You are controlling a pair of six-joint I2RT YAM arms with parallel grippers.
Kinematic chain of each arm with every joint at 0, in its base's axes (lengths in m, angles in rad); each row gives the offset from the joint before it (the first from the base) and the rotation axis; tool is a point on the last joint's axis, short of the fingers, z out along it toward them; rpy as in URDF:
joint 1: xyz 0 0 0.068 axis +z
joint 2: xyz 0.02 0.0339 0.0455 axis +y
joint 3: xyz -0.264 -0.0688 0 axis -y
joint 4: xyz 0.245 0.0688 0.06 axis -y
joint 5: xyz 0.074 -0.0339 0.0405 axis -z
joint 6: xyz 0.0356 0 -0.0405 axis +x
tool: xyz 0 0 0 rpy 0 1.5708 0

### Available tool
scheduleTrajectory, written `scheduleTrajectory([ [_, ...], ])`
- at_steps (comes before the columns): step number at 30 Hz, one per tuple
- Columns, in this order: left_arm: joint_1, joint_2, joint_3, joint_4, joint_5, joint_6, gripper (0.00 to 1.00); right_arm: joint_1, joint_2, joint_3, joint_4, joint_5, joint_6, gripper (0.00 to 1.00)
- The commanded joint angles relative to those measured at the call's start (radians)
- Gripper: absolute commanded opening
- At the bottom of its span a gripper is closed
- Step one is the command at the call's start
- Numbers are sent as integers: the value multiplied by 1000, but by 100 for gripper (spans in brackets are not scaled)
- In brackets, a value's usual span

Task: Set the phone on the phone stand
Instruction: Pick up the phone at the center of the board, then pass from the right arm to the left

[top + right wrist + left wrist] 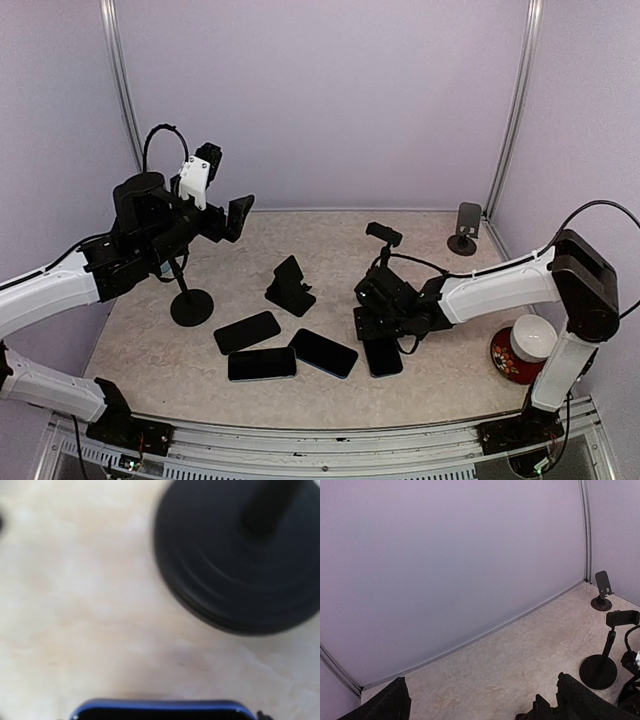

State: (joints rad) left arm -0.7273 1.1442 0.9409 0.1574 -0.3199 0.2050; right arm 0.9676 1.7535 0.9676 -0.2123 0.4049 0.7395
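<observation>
Where the right gripper [385,318] hangs low over the table [440,385], the phone [382,356] lies flat just on its near side, and the right wrist view cuts off all but its blue-rimmed edge. Whether those jaws are spread or have hold of anything cannot be told: no finger shows at the wrist, and from above the head is one dark mass. Just behind stands a clamp-topped pole stand [383,235]. Its round base [240,555] is blurred, with bare table between it and the phone. To the left, three other phones [323,352] lie flat, with a folded black stand [290,287] behind them and a second pole stand [191,306] beside the left arm. The left gripper [482,700] is raised well above the table, jaws wide apart and empty. A small stand [465,228] sits in the far right corner, and a white bowl [532,337] rests on a red plate [500,358] by the right arm. Open floor runs along the back wall.
</observation>
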Motion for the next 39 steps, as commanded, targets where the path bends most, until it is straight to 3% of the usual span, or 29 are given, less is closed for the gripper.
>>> scheduleTrajectory([
  [1, -46, 13, 79, -66, -8, 3, 99, 30, -103, -16, 94, 36, -69, 58],
  [8, -115, -9, 139, -149, 2, -55, 99, 41, -213, -57, 176, 35, -126, 58],
  [13, -172, -31, 86, -162, 31, -138, 99, 49, -304, -66, 218, 34, -185, 58],
  [23, -209, -60, -45, -52, 87, -266, 99, 49, -474, -20, 253, 68, -304, 57],
  [39, -314, 111, -56, 133, 261, -371, 99, 49, -480, 113, 353, 121, -403, 58],
])
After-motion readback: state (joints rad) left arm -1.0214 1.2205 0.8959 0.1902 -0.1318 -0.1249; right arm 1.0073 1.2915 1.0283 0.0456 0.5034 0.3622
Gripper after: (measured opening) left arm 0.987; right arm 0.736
